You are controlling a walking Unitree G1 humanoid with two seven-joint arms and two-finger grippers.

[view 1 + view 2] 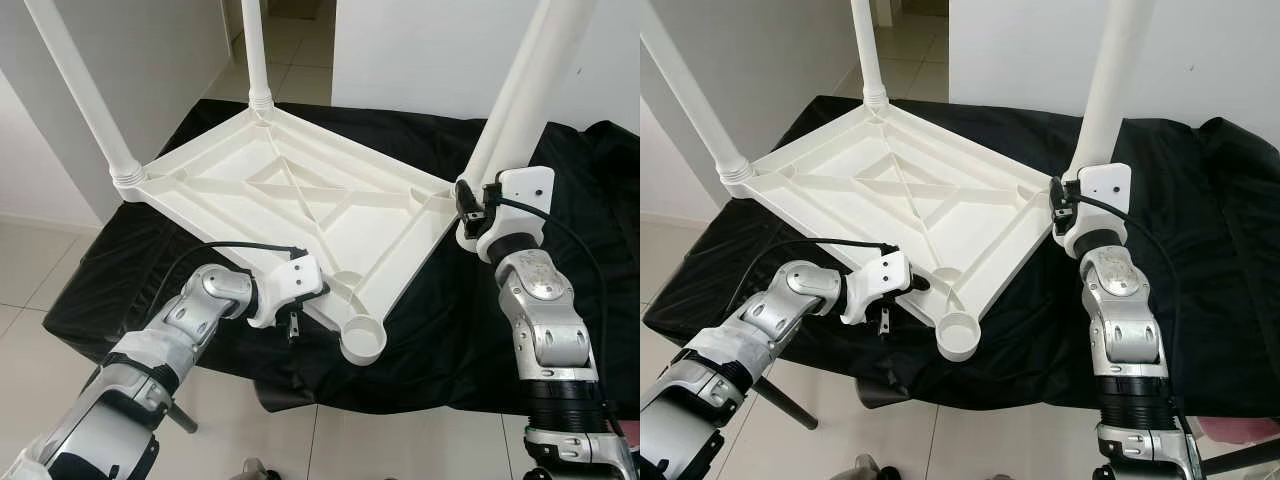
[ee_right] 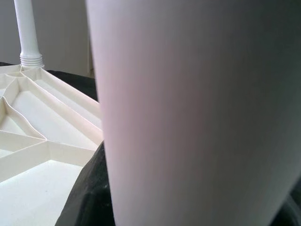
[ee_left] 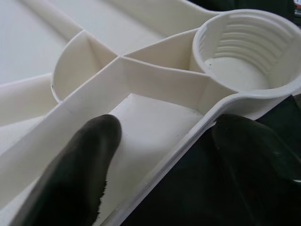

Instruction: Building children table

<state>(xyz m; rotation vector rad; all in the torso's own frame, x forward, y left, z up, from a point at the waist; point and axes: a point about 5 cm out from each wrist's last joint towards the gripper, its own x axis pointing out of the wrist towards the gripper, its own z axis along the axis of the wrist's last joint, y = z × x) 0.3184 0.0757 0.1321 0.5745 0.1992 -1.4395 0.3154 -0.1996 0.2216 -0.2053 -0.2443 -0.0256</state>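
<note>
Nearest the robot, at 6 o'clock of the upturned tabletop (image 1: pixel 290 195), the one empty leg socket (image 1: pixel 362 340) opens upward at the near corner, threads showing inside it in the left wrist view. The left gripper (image 1: pixel 298 312) sits just at 9 o'clock of that socket, on the tabletop's near edge. One finger (image 3: pixel 75 169) lies inside the rim on the ribbed underside, the other outside over the black cloth (image 1: pixel 450 330), so the gripper straddles the edge wall at a narrow opening; whether it presses the wall hard I cannot tell.

The tabletop lies upside down on the cloth-covered desk, its long axis running from the near socket toward 11 o'clock.

At 3 o'clock, the right gripper (image 1: pixel 470 205) holds the loose fourth leg in front of the fitted right leg (image 1: pixel 515 90), which stands upright and leans slightly away toward 1 o'clock. The right wrist view has the loose leg pressed close before it; the fingers are hidden, so I cannot tell their spread.

Farther off, a left leg (image 1: pixel 85 100) stands at 10 o'clock and a far leg (image 1: pixel 255 50) at 12 o'clock, both seated in their corners.

Three legs look fitted; the fourth seems to remain. The left arm is nearer the empty socket, so it appears placed to steady the tabletop while the right one holds the loose fourth leg.
</note>
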